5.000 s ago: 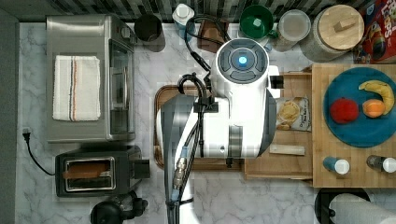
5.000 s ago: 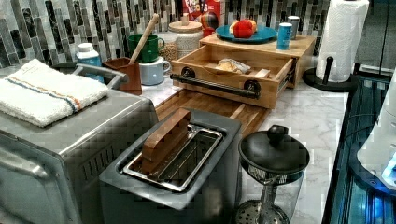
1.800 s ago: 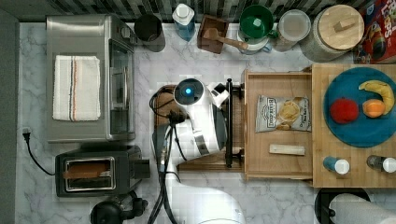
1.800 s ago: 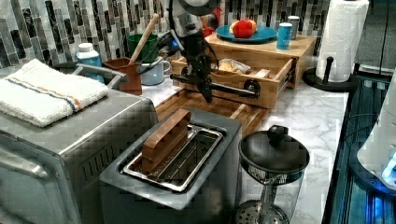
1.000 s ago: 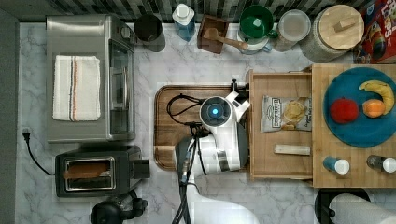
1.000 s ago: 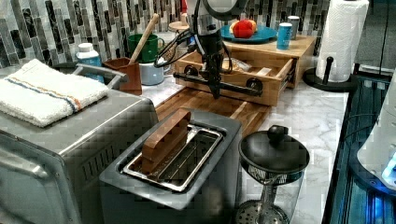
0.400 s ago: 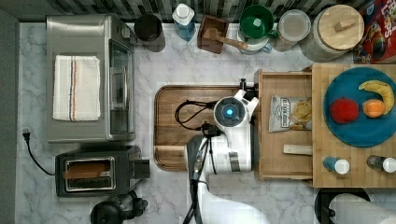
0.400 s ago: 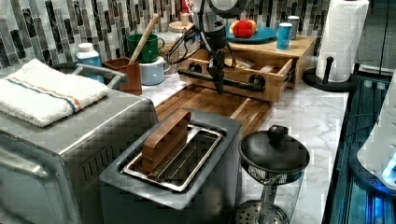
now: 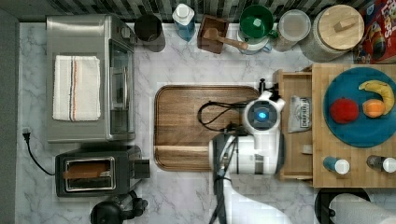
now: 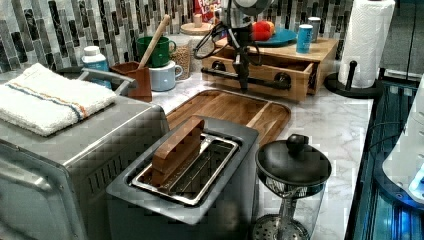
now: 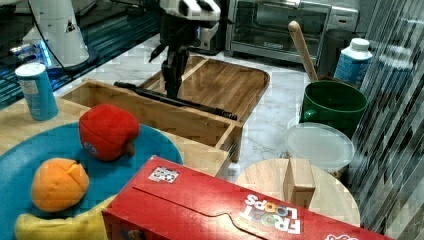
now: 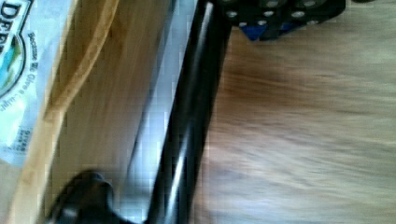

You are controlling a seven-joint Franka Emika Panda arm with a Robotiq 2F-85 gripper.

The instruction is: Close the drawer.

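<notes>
The drawer [image 9: 294, 135] stands partly open under the butcher-block top [image 9: 317, 179], a snack bag [image 9: 299, 114] inside. The pincer [image 10: 243, 82] points down against the drawer's black bar handle [image 10: 260, 80]; it is closed

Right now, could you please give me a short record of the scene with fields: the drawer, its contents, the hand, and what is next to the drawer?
drawer: partly open, under the butcher-block top
handle: long black bar on the drawer front
contents: a snack packet
hand: at the handle, on its outer side
in front: brown wooden tray
on top: blue plate with fruit
</notes>
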